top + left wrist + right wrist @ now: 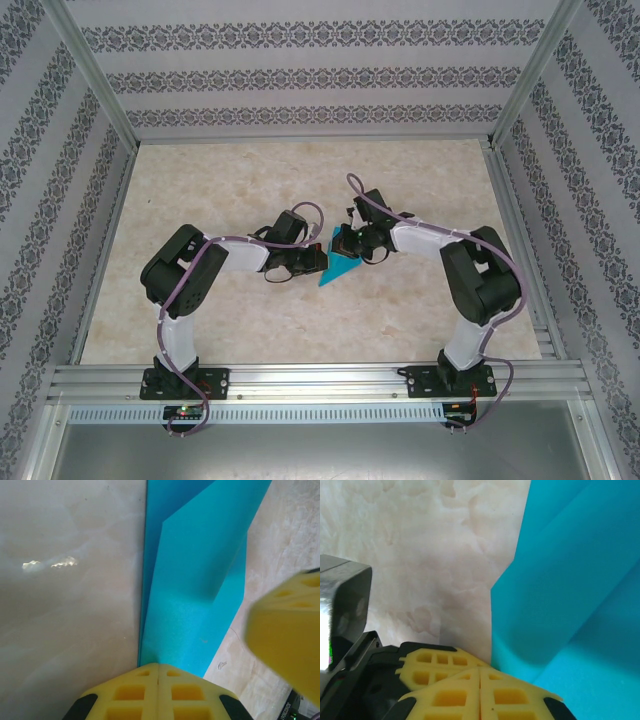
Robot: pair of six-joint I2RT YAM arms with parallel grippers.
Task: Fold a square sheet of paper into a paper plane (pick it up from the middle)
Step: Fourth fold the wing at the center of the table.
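Note:
The cyan sheet of paper (338,270) lies mid-table, folded into a pointed wedge with overlapping layers. My left gripper (316,262) meets it from the left. In the left wrist view that gripper (158,667) is shut on the paper (195,580), which comes straight out of its tips. From the upper right, my right gripper (346,250) reaches the same paper. Its yellow fingers (480,672) are pressed together, with the raised paper (570,605) against the right fingertip; a pinch there is not visible. One right finger (287,640) blurs into the left wrist view.
The marble-patterned table (250,180) is bounded by aluminium rails and patterned walls. Both arms bend inward and crowd the centre. The left gripper's yellow fingers (432,662) and black housing (340,605) sit close beside my right fingertips.

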